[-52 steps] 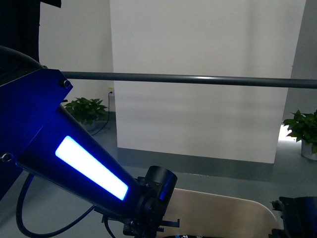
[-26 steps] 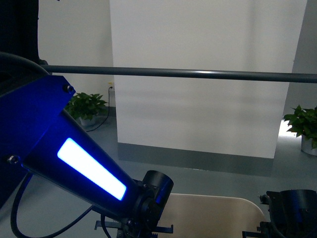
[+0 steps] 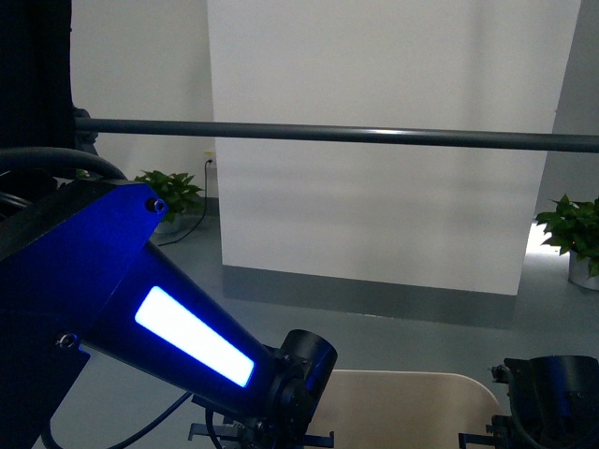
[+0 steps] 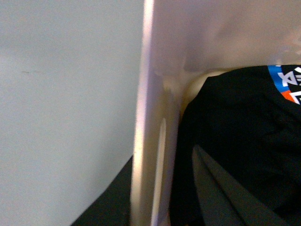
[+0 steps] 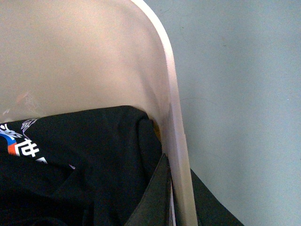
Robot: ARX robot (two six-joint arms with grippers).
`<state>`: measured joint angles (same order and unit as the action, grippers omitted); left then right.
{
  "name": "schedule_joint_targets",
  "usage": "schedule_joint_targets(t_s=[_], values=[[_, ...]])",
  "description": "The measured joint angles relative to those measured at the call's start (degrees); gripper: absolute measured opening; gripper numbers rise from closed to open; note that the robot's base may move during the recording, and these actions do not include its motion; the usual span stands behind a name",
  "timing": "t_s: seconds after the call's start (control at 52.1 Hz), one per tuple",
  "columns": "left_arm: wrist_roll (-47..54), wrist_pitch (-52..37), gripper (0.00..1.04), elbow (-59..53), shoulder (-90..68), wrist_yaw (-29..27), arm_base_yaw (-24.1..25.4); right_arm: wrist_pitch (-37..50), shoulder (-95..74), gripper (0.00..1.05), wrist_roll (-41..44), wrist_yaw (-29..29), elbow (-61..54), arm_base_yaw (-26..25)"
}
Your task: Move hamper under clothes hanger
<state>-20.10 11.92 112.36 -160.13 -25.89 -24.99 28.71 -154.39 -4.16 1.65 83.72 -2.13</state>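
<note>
Hamper (image 3: 412, 398) sitting low between both arms, below hanger (image 3: 374, 136) bar in front view | black T-shirt (image 4: 235, 132) lying inside | left gripper (image 4: 163, 153) open around its rim, wall between fingers | right gripper (image 5: 178, 165) clamping opposite rim

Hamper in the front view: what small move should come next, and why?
Probably leave the hamper there and lift the open left gripper off its rim: the left gripper and right gripper each straddle a wall of it, and it appears in place below the clothes hanger's bar.
</note>
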Motion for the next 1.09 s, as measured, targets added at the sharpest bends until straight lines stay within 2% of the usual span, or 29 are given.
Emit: schedule_joint_targets(t_s=[0.058, 0.288, 0.46, 1.094], values=[[-0.55, -0.92, 0.46, 0.07, 0.0, 0.11, -0.11, 0.04, -0.09, 0.03, 0.0, 0.04, 0.04, -0.04], [-1.4, -4.13, 0.7, -0.48, 0.46, 0.11, -0.24, 0.11, -0.13, 0.03, -0.02, 0.17, 0.13, -0.13], [-1.53, -8.04, 1.0, -3.15, 4.59, -0.07, -0.52, 0.22, -0.15, 0.03, -0.11, 0.2, 0.13, -0.13], [-0.83, -24.04, 0.98, -17.92, 21.68, -5.4, -3.3, 2.64, 0.46, 0.03, -0.2, 0.46, -1.92, -0.15]])
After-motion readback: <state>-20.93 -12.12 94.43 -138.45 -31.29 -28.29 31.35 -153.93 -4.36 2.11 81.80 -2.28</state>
